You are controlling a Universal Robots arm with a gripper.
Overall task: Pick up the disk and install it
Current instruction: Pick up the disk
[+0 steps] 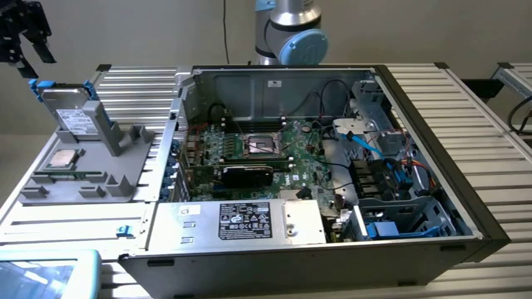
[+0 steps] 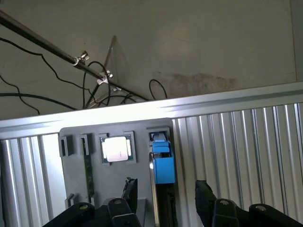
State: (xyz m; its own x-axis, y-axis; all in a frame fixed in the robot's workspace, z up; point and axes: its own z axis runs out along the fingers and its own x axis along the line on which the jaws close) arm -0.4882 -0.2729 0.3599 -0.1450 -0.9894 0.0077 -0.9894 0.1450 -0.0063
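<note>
Claw (image 1: 33, 62) released, jaws wide, hanging clear above the disk (image 1: 71, 112). Disk stands upright in grey holder (image 1: 96, 177), exterior view's left.

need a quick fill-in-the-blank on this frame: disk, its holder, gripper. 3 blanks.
1. The disk stands ____ in the grey holder, outside the computer case.
2. The disk's carrier rails are ____.
3. The gripper hangs above the disk with its jaws ____, holding nothing.

Missing words: upright; blue; open.
</note>
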